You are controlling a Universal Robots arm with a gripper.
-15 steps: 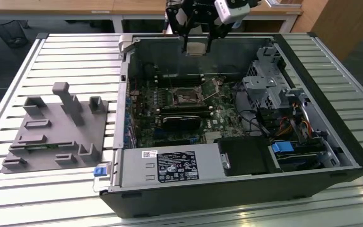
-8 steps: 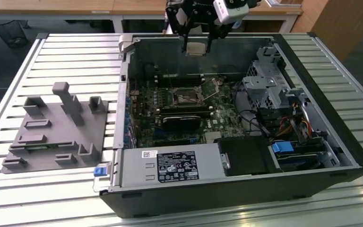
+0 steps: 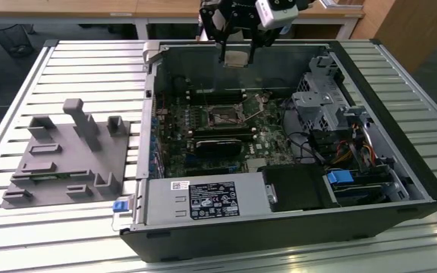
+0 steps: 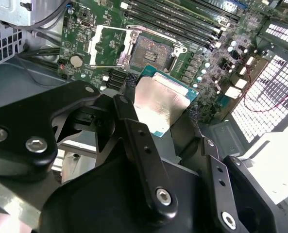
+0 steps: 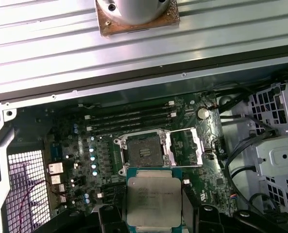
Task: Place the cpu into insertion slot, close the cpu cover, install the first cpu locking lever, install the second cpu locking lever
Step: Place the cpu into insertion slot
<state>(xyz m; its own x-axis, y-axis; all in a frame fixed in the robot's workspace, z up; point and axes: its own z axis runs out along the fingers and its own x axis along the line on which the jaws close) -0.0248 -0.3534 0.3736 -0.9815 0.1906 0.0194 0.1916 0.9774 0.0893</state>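
Pincer [image 3: 236,57]: clamped on the cpu [image 5: 153,201] by two opposite edges, hanging above the inside of the open computer case [image 3: 279,227].
Insertion slot [image 5: 143,151]: empty – a dark, fine-grained square in a thin silvery rim, nearer than the cpu and well apart from it.
Cpu cover [image 5: 185,146]: thin metal frame with a square window, flipped open beside the slot.
Cpu: flat square with a matte silvery lid and a green border.
Risk: a tilt or wrong rotation could damage the slot's contacts – and the smooth edges may slip in the grip.

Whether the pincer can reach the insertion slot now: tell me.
Probably yes: the cpu cover is swung open beside the insertion slot, and nothing lies between it and the pincer holding the cpu.
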